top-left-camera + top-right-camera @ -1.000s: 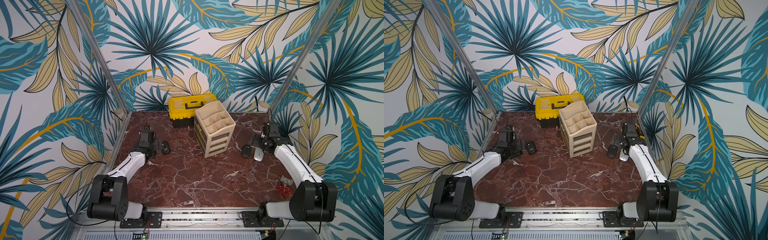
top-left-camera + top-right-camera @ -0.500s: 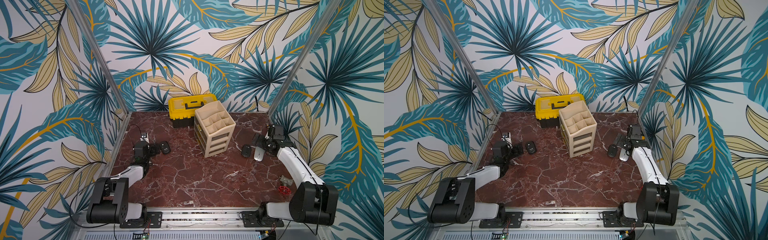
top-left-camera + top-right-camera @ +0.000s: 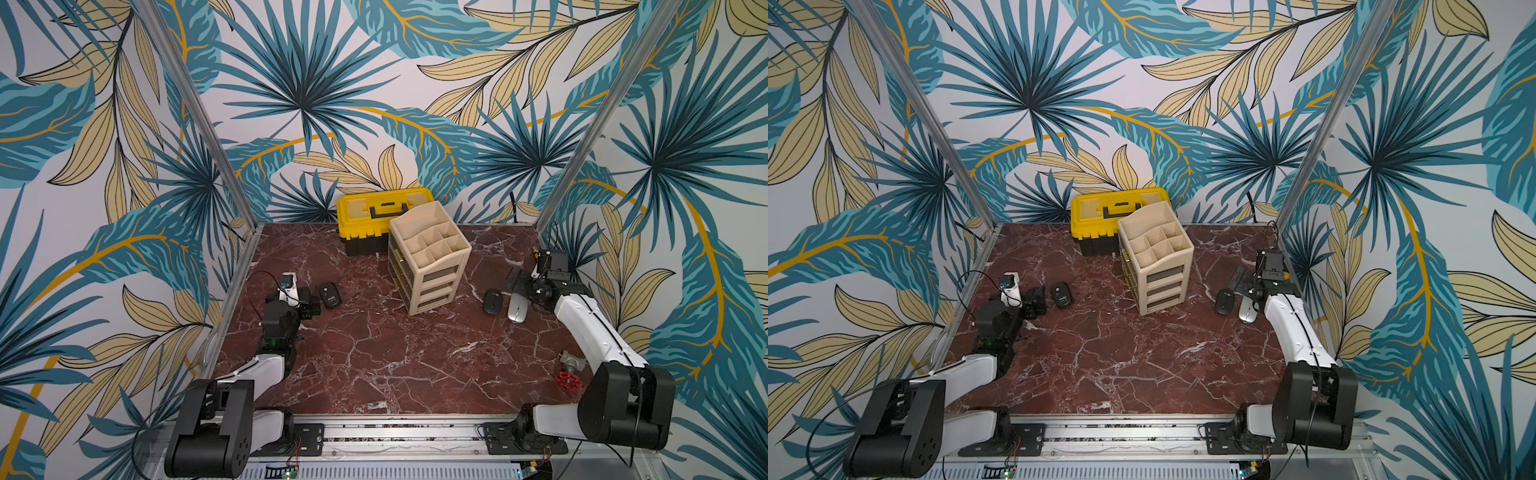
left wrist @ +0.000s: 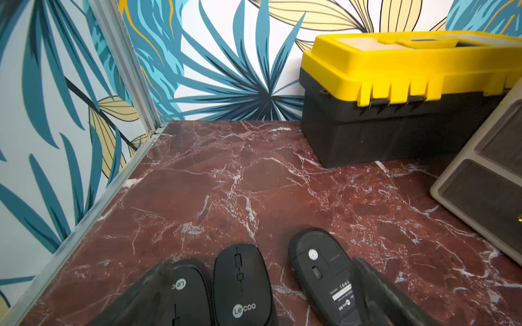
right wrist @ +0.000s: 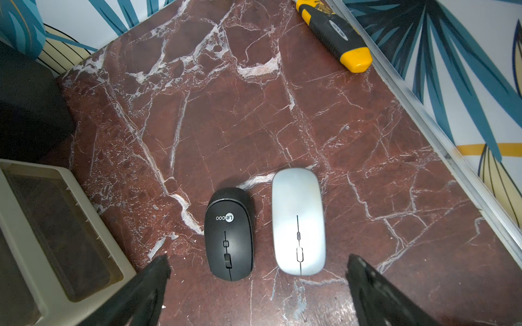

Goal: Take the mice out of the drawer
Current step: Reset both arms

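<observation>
The beige drawer unit [image 3: 430,266] stands mid-table, its three drawers shut. In the left wrist view three black mice lie on the marble: one [image 4: 189,293] partly under a finger, one [image 4: 243,285] upright, one [image 4: 322,276] belly up. My left gripper [image 4: 262,266] is open and low over them, holding nothing. In both top views only one of these mice [image 3: 329,295] [image 3: 1061,295] shows beside the left gripper [image 3: 309,307]. To the right of the unit lie a black mouse [image 5: 229,234] [image 3: 493,301] and a silver mouse [image 5: 298,221] [image 3: 518,307]. My right gripper [image 5: 258,262] [image 3: 517,282] hangs open above them.
A yellow-and-black toolbox [image 3: 382,216] stands against the back wall behind the drawer unit. A yellow-and-black utility knife [image 5: 336,36] lies by the right wall rail. A red valve handle [image 3: 567,380] sits at the front right near the right arm's base.
Both arms have shifted above the mice: the left gripper toward the front, the right one toward the right wall. The mice have stayed where they lay.
</observation>
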Motion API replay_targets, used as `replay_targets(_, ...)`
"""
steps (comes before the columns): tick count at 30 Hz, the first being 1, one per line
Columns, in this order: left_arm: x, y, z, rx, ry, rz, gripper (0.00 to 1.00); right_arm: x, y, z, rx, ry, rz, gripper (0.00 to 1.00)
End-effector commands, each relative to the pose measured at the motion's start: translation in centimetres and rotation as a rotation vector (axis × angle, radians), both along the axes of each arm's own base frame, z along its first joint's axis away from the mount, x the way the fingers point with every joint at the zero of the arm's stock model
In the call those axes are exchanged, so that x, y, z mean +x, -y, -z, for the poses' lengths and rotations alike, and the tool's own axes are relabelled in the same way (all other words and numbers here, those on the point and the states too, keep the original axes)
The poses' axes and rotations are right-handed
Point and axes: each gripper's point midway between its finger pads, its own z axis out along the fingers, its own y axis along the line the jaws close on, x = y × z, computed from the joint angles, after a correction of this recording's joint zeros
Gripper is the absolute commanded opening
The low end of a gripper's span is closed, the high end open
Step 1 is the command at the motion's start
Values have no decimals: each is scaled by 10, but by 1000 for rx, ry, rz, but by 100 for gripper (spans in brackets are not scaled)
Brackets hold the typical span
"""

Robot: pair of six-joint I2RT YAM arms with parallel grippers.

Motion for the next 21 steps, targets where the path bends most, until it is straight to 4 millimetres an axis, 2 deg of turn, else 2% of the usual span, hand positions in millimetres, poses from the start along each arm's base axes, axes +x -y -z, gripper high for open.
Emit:
replay_targets(1, -2, 2, 2, 0, 3, 19, 100, 0, -1, 12, 19, -15, 6, 100)
replay_targets(4, -5, 0, 1, -11, -3, 5, 100, -1, 0, 14, 15, -24, 9, 100)
replay_targets(7, 4, -1, -2, 36, 39, 10, 100, -2, 0, 13, 10, -9, 9, 99)
replay_targets(9, 14, -8, 6, 25, 44, -28, 100, -2, 1, 13, 6, -11, 8, 99)
replay_targets(11, 26, 5, 29, 42, 11, 52, 100, -3, 2, 12, -3, -11, 11, 99)
replay_targets(12, 32, 7, 24, 54, 65, 67, 100, -3, 3, 11, -12, -4, 12, 100)
replay_targets(15, 30, -2, 30, 24, -30, 20, 100, 2, 5, 9, -24, 30, 14, 100)
replay_targets(17, 31, 7, 29, 40, 21, 73, 100, 7, 6, 13, -38, 62, 14, 99)
replay_targets(21, 27, 2, 28, 33, 36, 40, 100, 15, 16, 16, -91, 165, 43, 99)
